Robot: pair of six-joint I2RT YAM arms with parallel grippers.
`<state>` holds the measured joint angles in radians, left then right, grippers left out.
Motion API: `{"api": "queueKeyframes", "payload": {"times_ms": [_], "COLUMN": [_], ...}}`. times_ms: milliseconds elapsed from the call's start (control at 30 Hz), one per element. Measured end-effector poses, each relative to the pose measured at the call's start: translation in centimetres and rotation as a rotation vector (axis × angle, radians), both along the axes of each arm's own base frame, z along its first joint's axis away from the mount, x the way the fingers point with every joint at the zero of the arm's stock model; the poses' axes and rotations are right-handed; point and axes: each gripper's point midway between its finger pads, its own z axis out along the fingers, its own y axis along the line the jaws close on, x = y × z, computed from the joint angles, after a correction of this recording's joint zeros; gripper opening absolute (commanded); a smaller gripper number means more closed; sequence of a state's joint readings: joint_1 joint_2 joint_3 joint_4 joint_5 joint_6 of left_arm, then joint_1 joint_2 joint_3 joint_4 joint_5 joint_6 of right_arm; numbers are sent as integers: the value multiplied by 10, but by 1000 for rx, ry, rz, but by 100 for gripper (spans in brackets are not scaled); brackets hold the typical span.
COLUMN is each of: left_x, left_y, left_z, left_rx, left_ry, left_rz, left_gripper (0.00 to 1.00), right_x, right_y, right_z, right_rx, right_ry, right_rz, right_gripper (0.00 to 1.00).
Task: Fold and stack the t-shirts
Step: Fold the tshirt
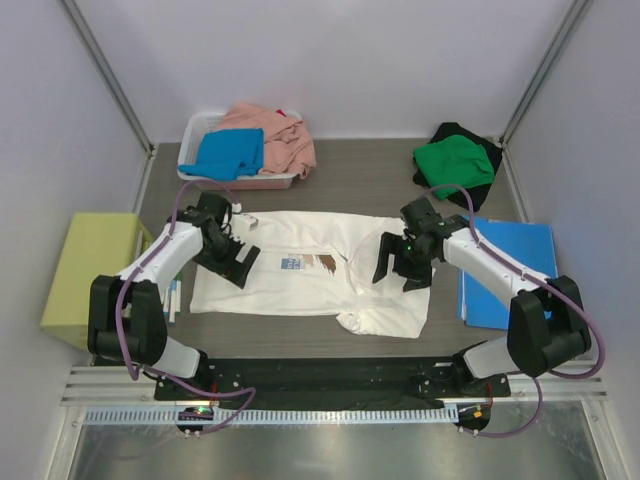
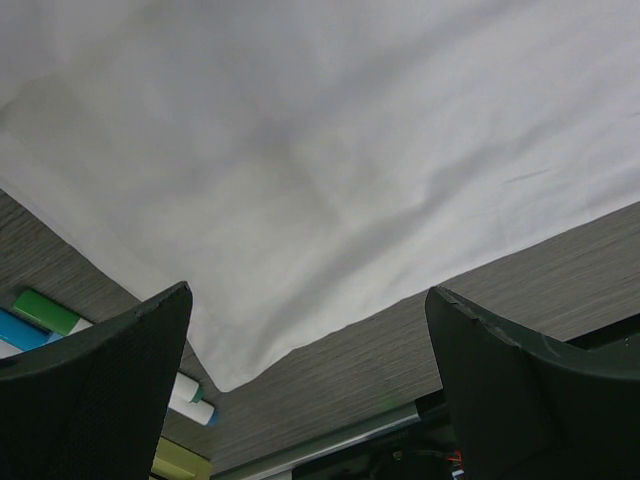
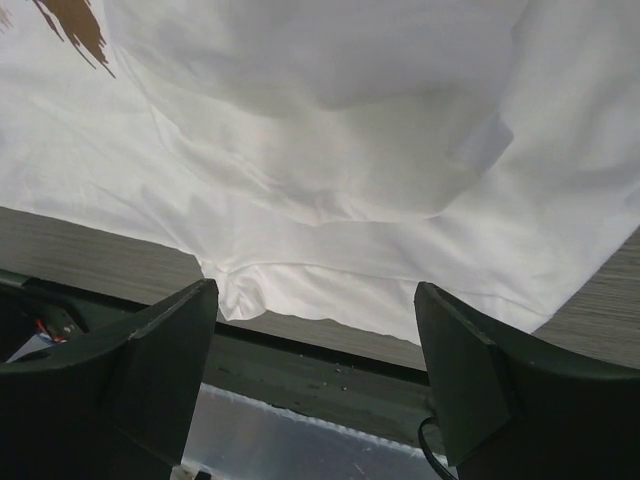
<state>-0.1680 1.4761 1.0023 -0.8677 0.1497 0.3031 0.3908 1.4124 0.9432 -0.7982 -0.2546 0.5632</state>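
T-shirt, white, soft cloth (image 1: 300, 295), small blue-and-brown chest print (image 1: 305, 263): spread print-up on the grey wood-grain desk (image 1: 350, 175). Its left half lies flat; its near right corner is bunched and turned over on itself.

- Salmon pink t-shirt (image 1: 280, 140) and bright blue t-shirt (image 1: 230, 152): crumpled together in the white plastic basket (image 1: 200, 125), just beyond the white shirt's far left corner.
- Green t-shirt (image 1: 455, 162) heaped on a black t-shirt (image 1: 490, 175): beyond the white shirt's far right corner, apart from it.
- Flat stiff blue folder (image 1: 510, 270): just right of the white shirt.
- Left end effector (image 1: 240, 265): over the white shirt's left part, fingers wide apart, holding nothing.
- Right end effector (image 1: 398, 272): over the white shirt's right part, above the rumpled corner, fingers apart, no cloth between them.

Handling, as judged: light, limp and thin, so it will sag and drag wherever it is not supported, and it creases easily. Hems and corners offer the surest pinch; a hold on the two corners of one side, one per arm, would suit. The bunched corner likely needs flattening first, and a pinch there may catch two layers.
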Motion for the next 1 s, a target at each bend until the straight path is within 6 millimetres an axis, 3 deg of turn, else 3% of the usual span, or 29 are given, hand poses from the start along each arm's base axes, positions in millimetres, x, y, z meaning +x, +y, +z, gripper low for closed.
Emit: {"api": "queueKeyframes", "payload": {"times_ms": [300, 400, 467, 533, 700, 800, 1000], "left_x": [0, 0, 0, 0, 0, 0, 0], "left_y": [0, 0, 0, 0, 1, 2, 3], "left_z": [0, 0, 0, 0, 0, 0, 0], "left_rx": [-1, -1, 0, 1, 7, 12, 14], "left_ry": [1, 1, 1, 1, -1, -2, -3], "left_rz": [0, 0, 0, 0, -3, -9, -12], "left_gripper": [100, 100, 100, 100, 100, 100, 100], "right_x": [30, 42, 52, 59, 60, 56, 52], "right_y": [-44, -55, -57, -56, -39, -26, -18], "right_z": [-2, -5, -12, -21, -47, -57, -41], "right_rx": [-234, -270, -267, -242, -137, -72, -16], "right_ry": [-142, -169, -174, -165, -88, -43, -37], "right_rz": [-69, -110, -142, -169, -200, -205, -208], "right_gripper": [79, 70, 58, 43, 27, 7, 3]}}
